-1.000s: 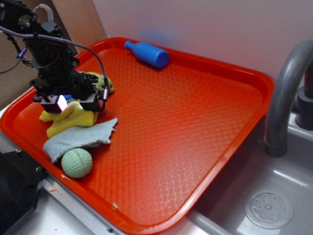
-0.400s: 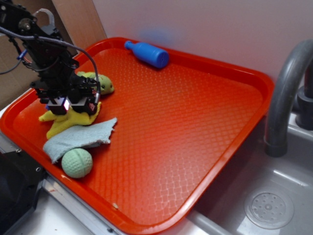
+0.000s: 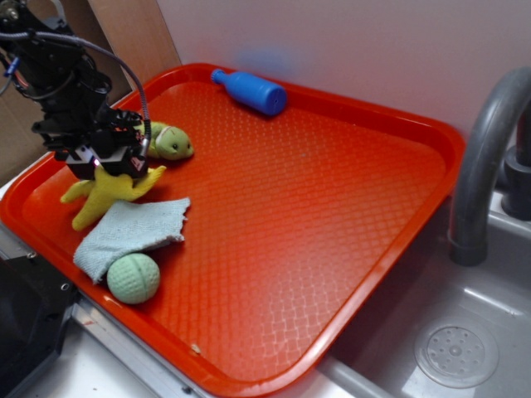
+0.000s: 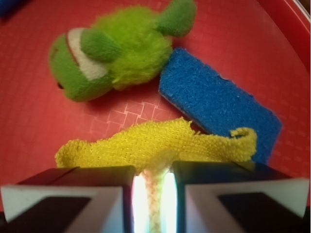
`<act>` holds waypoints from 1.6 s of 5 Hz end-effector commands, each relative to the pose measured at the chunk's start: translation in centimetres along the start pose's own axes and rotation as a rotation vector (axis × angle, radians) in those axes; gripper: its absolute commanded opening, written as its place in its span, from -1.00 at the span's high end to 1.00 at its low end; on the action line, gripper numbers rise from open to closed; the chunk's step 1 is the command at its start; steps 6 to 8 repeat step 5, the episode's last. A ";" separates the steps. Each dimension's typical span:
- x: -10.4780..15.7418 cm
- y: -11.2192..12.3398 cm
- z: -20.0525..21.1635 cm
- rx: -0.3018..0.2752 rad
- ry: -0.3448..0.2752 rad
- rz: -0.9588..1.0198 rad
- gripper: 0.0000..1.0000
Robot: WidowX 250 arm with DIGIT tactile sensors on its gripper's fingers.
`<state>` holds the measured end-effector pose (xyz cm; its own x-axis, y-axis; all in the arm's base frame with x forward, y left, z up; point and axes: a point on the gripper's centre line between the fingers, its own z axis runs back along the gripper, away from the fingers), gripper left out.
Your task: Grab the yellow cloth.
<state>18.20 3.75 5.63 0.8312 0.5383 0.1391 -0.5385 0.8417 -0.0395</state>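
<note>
**Yellow cloth pinched and lifting off the tray**

The gripper (image 3: 106,162) had risen and shifted back toward the tray's left edge since a second earlier, and the yellow cloth (image 3: 106,192) had come up with it, hanging in a peak instead of lying crumpled. The wrist view showed the jaws clamped on a fold of the cloth (image 4: 154,145), so the grab looked essentially made.

On the red tray (image 3: 332,207) there was one yellow cloth, one pale blue cloth (image 3: 129,234), one green plush toy (image 3: 170,143), one green ball (image 3: 133,277), one blue bottle (image 3: 251,89) and one blue sponge (image 4: 218,104).
</note>
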 end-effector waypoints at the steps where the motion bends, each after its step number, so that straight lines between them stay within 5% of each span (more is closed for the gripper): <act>1: 2.7 -2.8 10.1 -0.148 -0.017 -0.301 1.00; 3: 5.2 -4.8 19.7 -0.101 0.036 -0.442 1.00; 8: 5.5 -4.5 21.1 -0.114 0.055 -0.411 1.00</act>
